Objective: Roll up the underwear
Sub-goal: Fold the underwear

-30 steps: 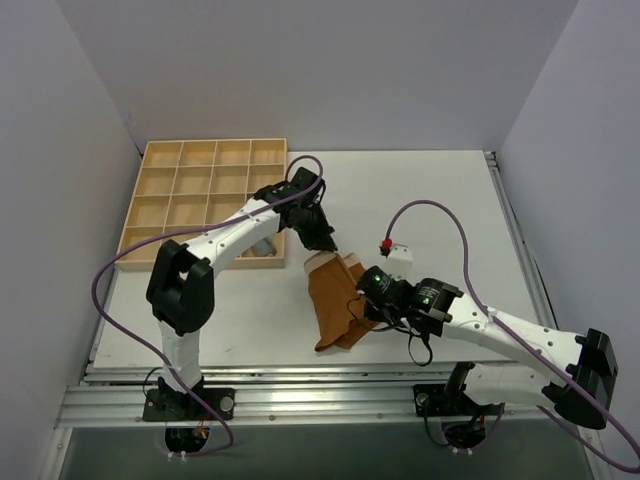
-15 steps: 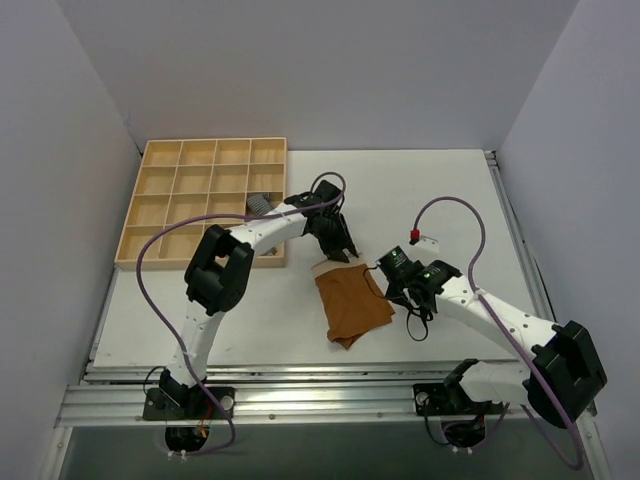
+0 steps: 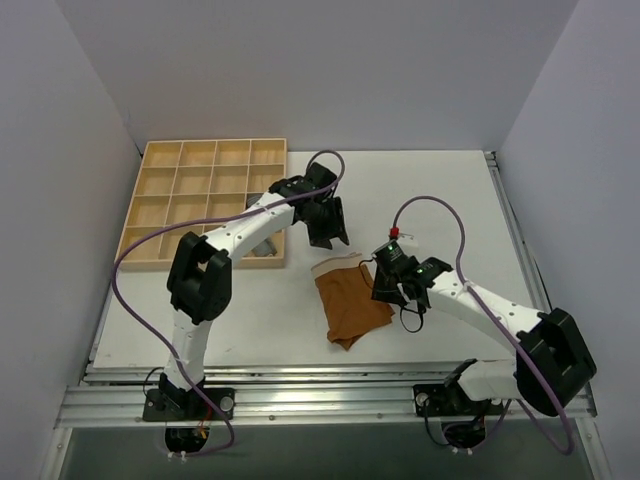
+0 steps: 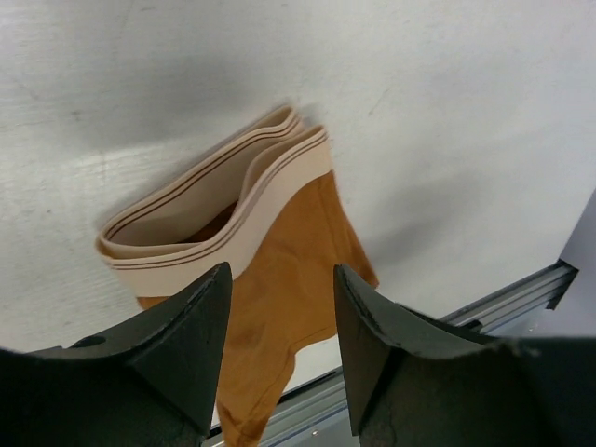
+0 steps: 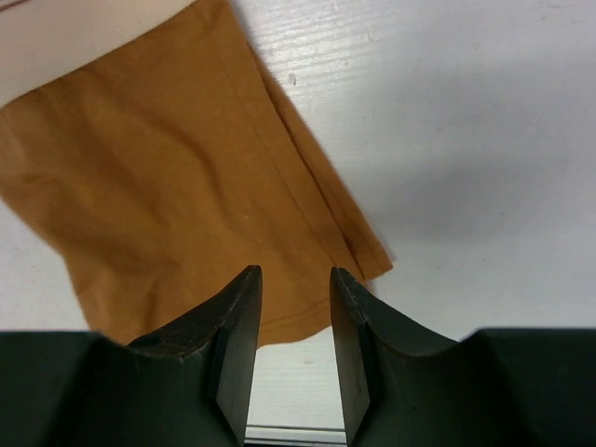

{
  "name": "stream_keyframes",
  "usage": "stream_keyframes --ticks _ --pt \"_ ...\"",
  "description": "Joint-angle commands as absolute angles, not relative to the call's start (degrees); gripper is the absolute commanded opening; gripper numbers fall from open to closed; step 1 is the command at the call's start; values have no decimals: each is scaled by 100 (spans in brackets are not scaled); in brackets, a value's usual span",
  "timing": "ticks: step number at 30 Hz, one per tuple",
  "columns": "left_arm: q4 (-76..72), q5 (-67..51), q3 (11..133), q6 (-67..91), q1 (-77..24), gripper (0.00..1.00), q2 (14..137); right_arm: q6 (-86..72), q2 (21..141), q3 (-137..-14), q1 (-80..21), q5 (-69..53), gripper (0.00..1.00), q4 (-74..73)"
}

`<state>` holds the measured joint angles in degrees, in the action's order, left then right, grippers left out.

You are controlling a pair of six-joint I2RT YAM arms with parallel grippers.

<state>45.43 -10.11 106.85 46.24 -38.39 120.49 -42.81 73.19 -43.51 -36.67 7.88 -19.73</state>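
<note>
The underwear (image 3: 352, 302) lies flat on the white table, caramel-brown, with its pale beige band (image 3: 336, 266) at the far end. My left gripper (image 3: 330, 234) hovers just beyond the band, open and empty. In the left wrist view its fingers (image 4: 281, 272) frame the band (image 4: 209, 219) and the brown cloth (image 4: 289, 270) below. My right gripper (image 3: 384, 286) stands open at the garment's right edge, holding nothing. In the right wrist view the brown fabric (image 5: 158, 177) fills the upper left, and the gripper (image 5: 294, 272) sits above its lower hem.
A wooden tray with several compartments (image 3: 135, 205) stands at the back left, with a grey cloth (image 3: 263, 249) in a near-right cell, partly behind the left arm. A metal rail (image 3: 300, 385) runs along the table's front edge. Walls close in on both sides.
Both grippers have opened and let go of the underwear, which now lies spread flat. The left gripper has barely moved and is just beyond the band. The right one has moved to the right edge.
</note>
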Motion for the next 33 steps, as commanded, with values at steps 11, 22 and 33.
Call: stream_keyframes --ticks 11,22,33 --pt "4500 -1546 10573 3402 -3586 56 12463 -4016 7849 -4298 -2909 431 24 -1723" --pt "4439 -1714 10283 3199 -3586 42 12480 -4403 7585 -3349 -2865 246 21 -1354" --pt "4676 -1354 10283 3225 -3454 2 12454 -4491 7647 -3173 -2760 325 0 -1283"
